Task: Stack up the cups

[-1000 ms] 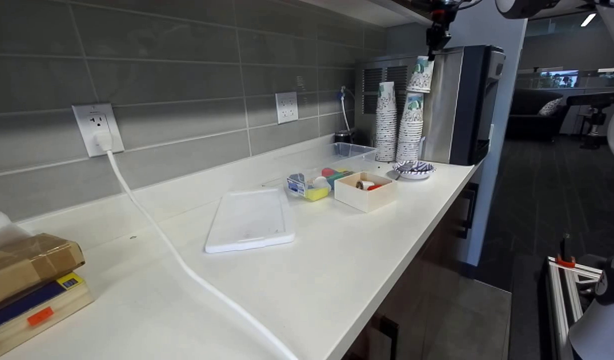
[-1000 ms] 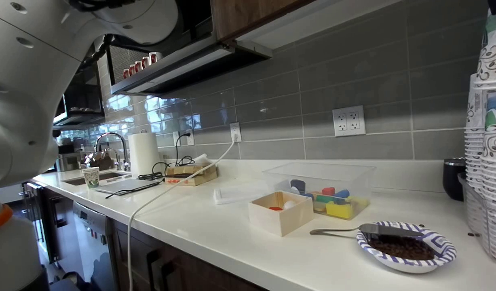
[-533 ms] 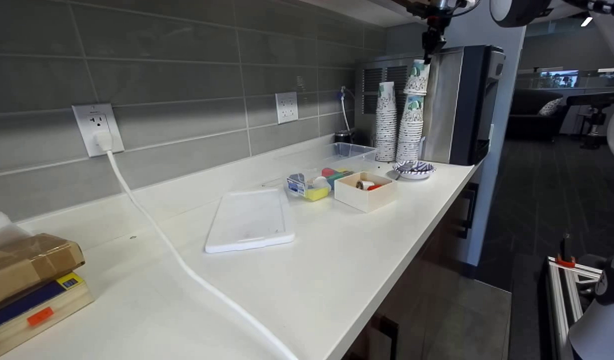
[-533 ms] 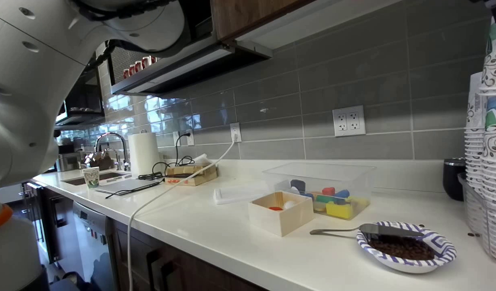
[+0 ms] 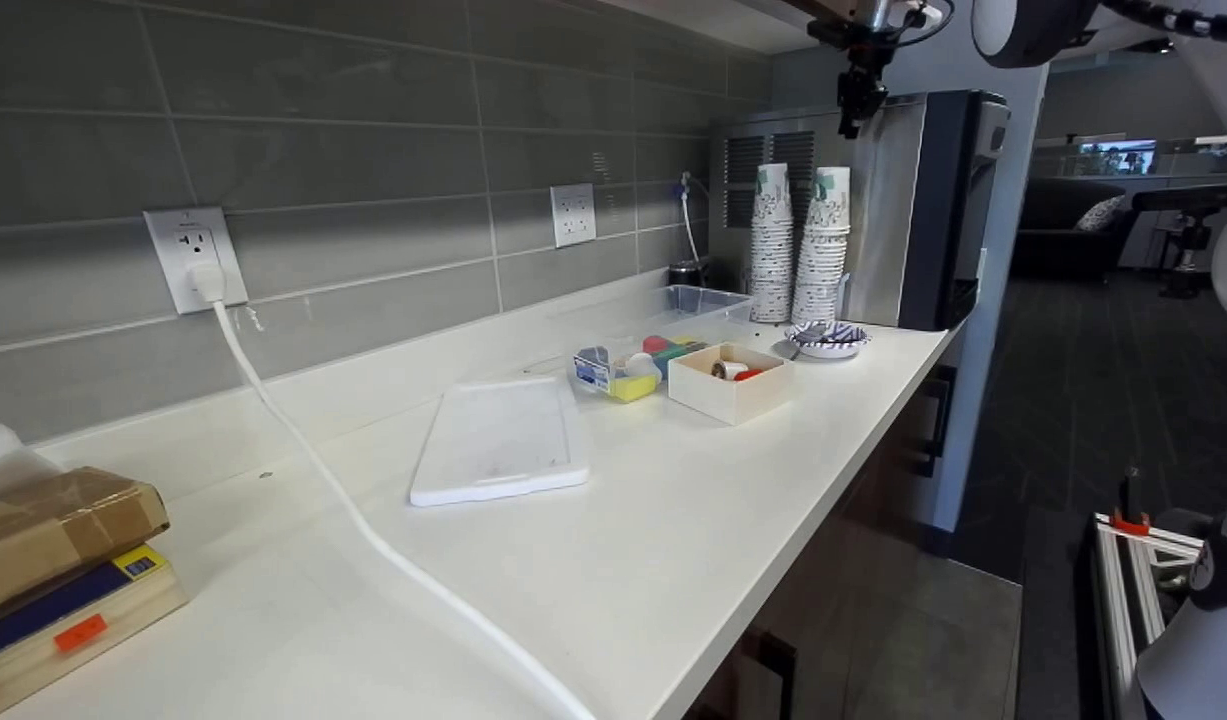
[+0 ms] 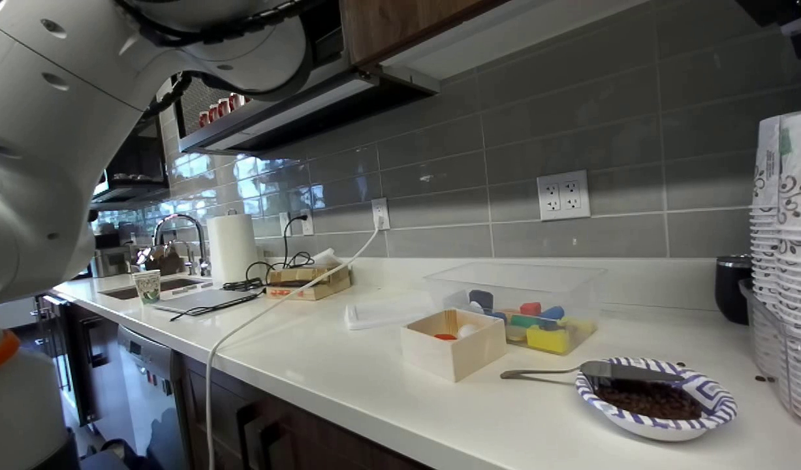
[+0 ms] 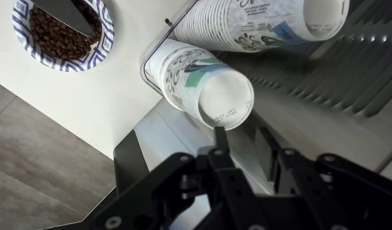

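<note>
Two tall columns of nested white printed cups stand upside down side by side: the near column [image 5: 823, 245] and the column beside it [image 5: 771, 245]. In an exterior view, parts of the near column [image 6: 800, 261] and its neighbour [image 6: 767, 215] show at the right edge. In the wrist view, the near column's top cup [image 7: 226, 99] is just beyond my fingertips, and the neighbour column [image 7: 263, 22] lies farther up. My gripper [image 7: 242, 131] is open, with nothing between its fingers. In an exterior view, the gripper [image 5: 851, 132] hangs just above the near column, apart from it.
A metal appliance [image 5: 888, 220] stands close behind the columns. A patterned bowl [image 6: 655, 427] of coffee beans with a knife, a wooden box [image 6: 455, 352] and a clear bin [image 6: 433, 287] of colourful blocks are on the counter. A single cup [image 6: 147, 286] stands near the sink.
The cup held above the near column was let go and now sits on that column, which is taller by it. My gripper has opened and shifted slightly, now empty above it.
</note>
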Robot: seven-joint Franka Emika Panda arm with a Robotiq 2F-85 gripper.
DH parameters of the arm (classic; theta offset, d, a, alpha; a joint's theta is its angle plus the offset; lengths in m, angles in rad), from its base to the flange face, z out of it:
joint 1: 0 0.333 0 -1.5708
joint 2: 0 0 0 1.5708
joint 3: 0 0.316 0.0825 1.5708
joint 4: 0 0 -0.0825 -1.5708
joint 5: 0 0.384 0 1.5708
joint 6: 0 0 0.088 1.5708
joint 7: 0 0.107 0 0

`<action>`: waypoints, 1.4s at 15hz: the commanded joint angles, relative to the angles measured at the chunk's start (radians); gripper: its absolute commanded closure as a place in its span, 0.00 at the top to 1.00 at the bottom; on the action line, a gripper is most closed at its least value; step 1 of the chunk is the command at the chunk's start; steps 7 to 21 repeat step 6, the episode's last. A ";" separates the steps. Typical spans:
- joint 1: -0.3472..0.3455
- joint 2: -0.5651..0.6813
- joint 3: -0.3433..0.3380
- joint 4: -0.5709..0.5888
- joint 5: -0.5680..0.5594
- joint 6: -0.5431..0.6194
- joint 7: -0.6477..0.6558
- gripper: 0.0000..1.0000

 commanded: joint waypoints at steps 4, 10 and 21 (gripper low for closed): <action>-0.006 0.024 -0.003 0.061 -0.004 -0.013 0.010 0.84; -0.006 0.024 -0.004 0.062 -0.004 -0.014 0.009 0.99; -0.006 0.024 -0.004 0.062 -0.004 -0.014 0.009 0.99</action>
